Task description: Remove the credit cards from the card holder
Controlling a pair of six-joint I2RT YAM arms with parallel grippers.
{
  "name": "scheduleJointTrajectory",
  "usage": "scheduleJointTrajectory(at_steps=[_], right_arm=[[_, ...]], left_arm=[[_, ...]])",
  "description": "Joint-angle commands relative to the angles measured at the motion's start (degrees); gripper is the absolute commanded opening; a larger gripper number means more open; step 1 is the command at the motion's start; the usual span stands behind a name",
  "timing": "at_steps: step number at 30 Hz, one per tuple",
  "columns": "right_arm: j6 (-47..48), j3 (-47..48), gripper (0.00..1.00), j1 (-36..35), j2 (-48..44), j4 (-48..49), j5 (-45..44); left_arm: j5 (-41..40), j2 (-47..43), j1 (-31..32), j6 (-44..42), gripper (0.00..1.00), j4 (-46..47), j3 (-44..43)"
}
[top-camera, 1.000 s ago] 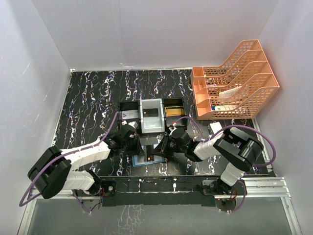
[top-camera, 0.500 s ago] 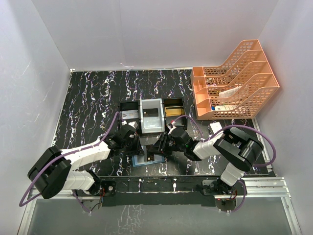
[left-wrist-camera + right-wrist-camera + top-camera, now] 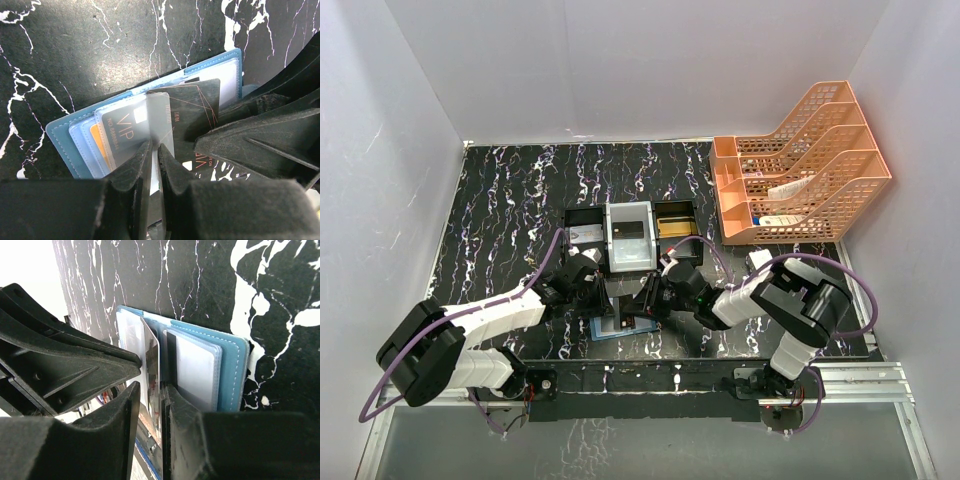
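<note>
Right fingers nearer card holder

"VIP" is the only clear print, on the grey card in the card holder.

- The left gripper and the right gripper come tip to tip over the blue card holder.
- A dark credit card shows between their fingertips.
- A three-compartment tray lies just beyond both grippers.
- An orange file rack stands well beyond the right gripper.
</note>
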State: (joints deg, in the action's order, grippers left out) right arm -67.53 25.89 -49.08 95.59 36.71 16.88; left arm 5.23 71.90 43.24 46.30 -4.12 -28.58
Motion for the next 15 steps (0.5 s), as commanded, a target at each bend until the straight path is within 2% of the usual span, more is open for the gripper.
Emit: scheduleJointTrajectory(at_steps=[1,7,15], right_arm=[[0.5,1.9,0.20,-0.2,0.6,4.7,0.3],[-0.4,1.8,0.19,-0.3,1.1,5.1,-0.1],[-0.8,2.0,0.10,-0.3,1.7,5.2,0.0]], left_arm=[[-1.1,-1.0,0.1,-0.8,0.10,-4.0,1.2],[-1.3,-1.4,0.2,-0.7,0.09,-4.3,1.2],[-1.4,-1.9,0.1,-0.9,0.09,-4.6,1.2]])
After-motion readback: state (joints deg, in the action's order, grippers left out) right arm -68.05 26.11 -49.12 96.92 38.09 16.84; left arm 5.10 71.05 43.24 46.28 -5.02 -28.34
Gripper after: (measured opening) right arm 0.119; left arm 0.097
